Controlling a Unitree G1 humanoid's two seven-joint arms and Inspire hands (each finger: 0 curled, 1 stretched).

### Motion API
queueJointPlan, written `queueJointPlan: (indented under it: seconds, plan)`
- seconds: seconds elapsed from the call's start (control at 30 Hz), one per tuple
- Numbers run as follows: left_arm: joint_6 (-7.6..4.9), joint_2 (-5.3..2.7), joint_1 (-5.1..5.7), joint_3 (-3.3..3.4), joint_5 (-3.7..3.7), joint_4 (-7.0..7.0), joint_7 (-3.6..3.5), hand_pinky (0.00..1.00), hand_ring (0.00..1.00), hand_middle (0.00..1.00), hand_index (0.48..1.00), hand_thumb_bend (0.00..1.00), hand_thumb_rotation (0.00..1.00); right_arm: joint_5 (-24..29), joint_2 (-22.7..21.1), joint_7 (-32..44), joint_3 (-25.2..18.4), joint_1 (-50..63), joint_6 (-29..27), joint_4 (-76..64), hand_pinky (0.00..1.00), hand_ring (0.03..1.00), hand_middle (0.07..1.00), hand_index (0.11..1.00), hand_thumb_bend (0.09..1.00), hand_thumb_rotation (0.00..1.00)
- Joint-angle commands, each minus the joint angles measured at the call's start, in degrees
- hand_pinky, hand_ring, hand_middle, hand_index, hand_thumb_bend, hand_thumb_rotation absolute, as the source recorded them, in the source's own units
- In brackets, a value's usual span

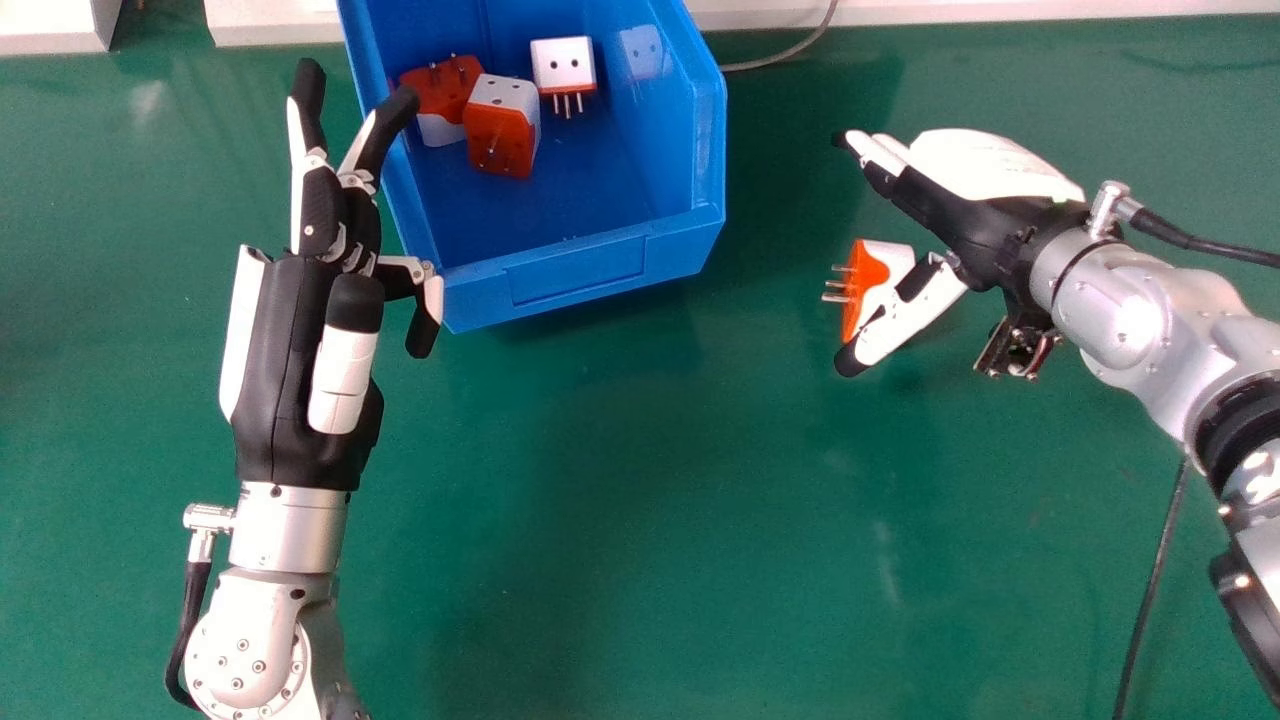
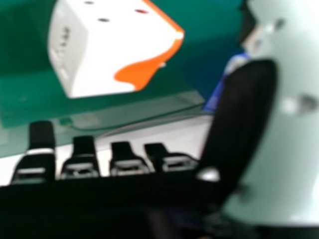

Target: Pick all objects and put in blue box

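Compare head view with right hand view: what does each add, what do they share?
Head view: three adapters inside the blue box; the left hand at the view's left.
Right hand view: round holes in the loose adapter's white faces.
Both: that loose adapter, the open right hand, the green table. Probably the box too: a blue patch near the thumb looks like it.

The box looks like glossy plastic — the plugs like smooth plastic with shiny metal pins — and the tabletop has a faint sheen.
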Motion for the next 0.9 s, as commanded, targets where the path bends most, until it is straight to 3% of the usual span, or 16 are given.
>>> queueJointPlan:
  seconds: [0.0,0.33,0.53,0.77,0.87]
  plan:
    - [-0.67,0.26,-0.61,0.13,-0.08,-0.91,0.03,0.00,0.99,0.93,0.772,1.00,0.92,0.0,0.1,-0.3,0.1,-2.8,-0.1,-0.4,0.83,0.954,1.000,0.990,1.000,0.30]
    - [-0.74,0.06,-0.39,-0.03,-0.28,-1.18,-0.32,0.00,0.99,0.93,0.770,1.00,0.91,-2.4,2.6,-0.4,2.8,-3.5,2.8,0.0,0.84,0.955,1.000,0.990,1.000,0.30]
    - [-0.63,0.26,0.29,-0.03,-0.71,-1.86,-0.72,0.00,0.99,0.93,0.770,1.00,0.91,-4.7,5.8,-3.3,5.6,-1.7,7.0,0.4,0.82,0.949,1.000,0.991,1.000,0.29]
    - [-0.56,-0.15,0.88,-0.29,-0.45,-2.52,-0.53,0.00,0.99,0.93,0.770,1.00,0.91,-5.6,7.2,-5.8,7.2,-1.2,8.6,0.6,0.82,0.928,0.994,0.991,1.000,0.28]
    - [-0.44,-0.03,1.06,-0.20,-0.76,-2.62,-0.74,0.00,0.99,0.93,0.770,1.00,0.91,-6.2,7.1,-6.0,7.9,-1.3,8.1,0.6,0.82,0.923,0.992,0.990,1.000,0.27]
